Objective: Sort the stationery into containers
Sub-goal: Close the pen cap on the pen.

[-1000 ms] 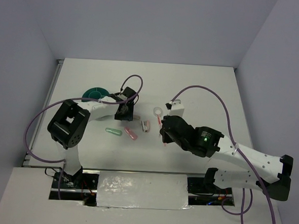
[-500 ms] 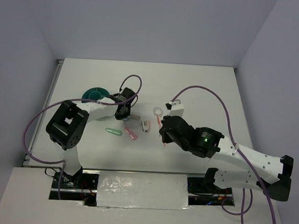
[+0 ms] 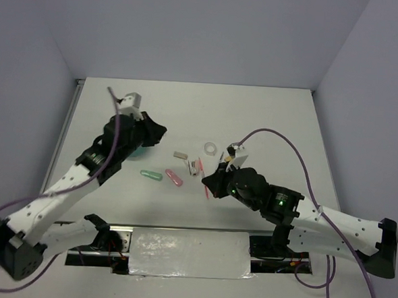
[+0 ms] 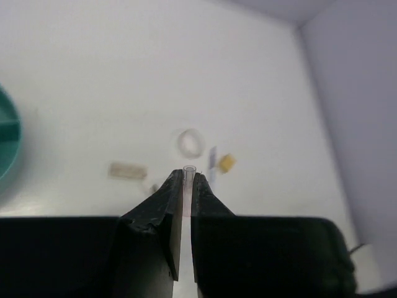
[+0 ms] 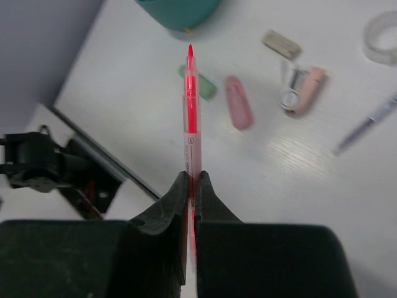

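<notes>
Stationery (image 3: 195, 166) lay mid-table. My left arm (image 3: 82, 176) stretched out beside one teal cup (image 4: 9, 161), left gripper (image 4: 188, 177) pinched on one thin clear tube (image 4: 189, 169). My right arm (image 3: 317, 213) crouched low, right gripper (image 5: 190, 177) clamping one red-pink pen (image 5: 190, 105). I counted two erasers (image 3: 151, 175), one tape ring (image 3: 210, 148) and one tan block (image 3: 180, 155).

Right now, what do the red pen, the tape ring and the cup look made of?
Red pen: likely translucent plastic, glossy; the red core shows through the barrel.
Tape ring: seems to be clear film tape, shiny; the table shows through it.
Cup: probably opaque moulded plastic; even teal colour, smooth with a soft sheen.
</notes>
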Controlling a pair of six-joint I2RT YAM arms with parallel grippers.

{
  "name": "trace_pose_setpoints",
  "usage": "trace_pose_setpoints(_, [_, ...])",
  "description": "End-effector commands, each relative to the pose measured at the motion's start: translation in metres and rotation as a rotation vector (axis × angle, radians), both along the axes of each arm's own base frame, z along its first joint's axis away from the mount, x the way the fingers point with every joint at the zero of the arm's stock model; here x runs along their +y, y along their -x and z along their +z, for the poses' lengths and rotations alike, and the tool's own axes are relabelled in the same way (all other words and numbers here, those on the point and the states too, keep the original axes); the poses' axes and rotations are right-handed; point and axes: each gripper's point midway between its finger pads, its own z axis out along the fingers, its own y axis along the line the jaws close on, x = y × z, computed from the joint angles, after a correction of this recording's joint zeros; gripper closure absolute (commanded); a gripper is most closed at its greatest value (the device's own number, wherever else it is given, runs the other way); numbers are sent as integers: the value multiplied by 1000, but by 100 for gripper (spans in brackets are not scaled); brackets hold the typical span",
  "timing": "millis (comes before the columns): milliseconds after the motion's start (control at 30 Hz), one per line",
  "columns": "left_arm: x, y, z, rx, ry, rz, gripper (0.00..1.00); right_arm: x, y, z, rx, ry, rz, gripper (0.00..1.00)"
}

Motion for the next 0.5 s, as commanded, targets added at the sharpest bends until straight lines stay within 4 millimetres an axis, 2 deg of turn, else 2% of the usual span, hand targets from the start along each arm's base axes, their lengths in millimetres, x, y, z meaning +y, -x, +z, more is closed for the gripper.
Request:
trace_pose_setpoints(0, [-14,26,42,-195,245,-104,100,41,15,52,-79,-292,135,100])
trace_pose_setpoints(33, [-11,39,76,-320,324,-133,100,47,21,44,-80,-290,173,100])
trace_pose_setpoints(100, [-13,55,79,-346,373,-187,100,60,33,54,-117,-331,240,100])
trace_pose_setpoints(167, [-13,70,97,-408,430,-232,100,69,37,57,-154,-331,258,100])
trace_pose_setpoints(200, [-15,76,96,-409,461,-256,100,72,38,66,-197,-344,260,100])
trace_pose_setpoints(233, [-17,88,102,-436,489,-303,100,76,44,67,-209,-347,267,100])
trace_pose_setpoints(333, [-15,103,112,-467,552,-337,100,79,39,75,-240,-334,213,100])
trace_pose_setpoints(400, [-14,106,112,-460,564,-341,100,83,38,82,-260,-309,205,100])
trace_pose_setpoints(467, [-13,112,114,-467,581,-353,100,87,37,78,-252,-283,198,100])
